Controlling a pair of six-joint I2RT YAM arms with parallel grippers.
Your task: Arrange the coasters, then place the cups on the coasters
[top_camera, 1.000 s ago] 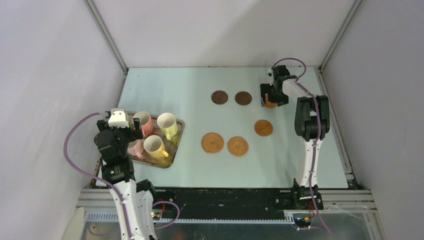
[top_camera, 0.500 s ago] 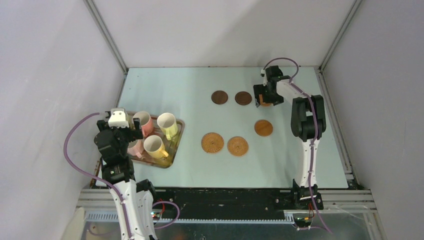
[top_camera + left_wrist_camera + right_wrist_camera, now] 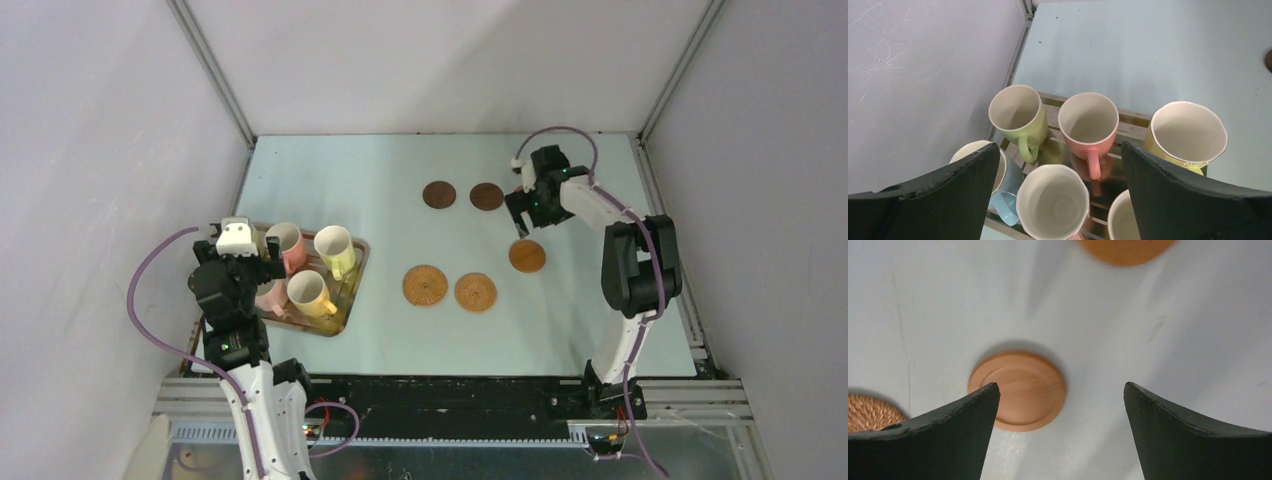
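Observation:
Two dark brown coasters (image 3: pixel 438 194) (image 3: pixel 486 196) lie side by side at the back. One smooth orange-brown coaster (image 3: pixel 527 256) (image 3: pixel 1018 390) lies nearer, and another orange-brown coaster (image 3: pixel 1125 249) shows at the top edge of the right wrist view. Two woven coasters (image 3: pixel 425 285) (image 3: pixel 475 292) sit in front. My right gripper (image 3: pixel 524 212) (image 3: pixel 1061 385) hangs open and empty just above the table. The cups stand on the metal tray (image 3: pixel 352 288): green (image 3: pixel 1015 112), salmon (image 3: pixel 1089 120), yellow (image 3: pixel 1188 132), blue (image 3: pixel 998 197), pale pink (image 3: pixel 1053 202). Above them my left gripper (image 3: pixel 256 272) (image 3: pixel 1059 146) is open.
The tray's near rail (image 3: pixel 998 225) sits close to the left wall (image 3: pixel 120 200). A metal frame post (image 3: pixel 1026 10) runs along the table's left edge. The right arm's elbow (image 3: pixel 640 265) stands over the right side of the table.
My right gripper let go of an orange-brown coaster beside the dark brown pair, opened wider and swung nearer. The left arm has not moved.

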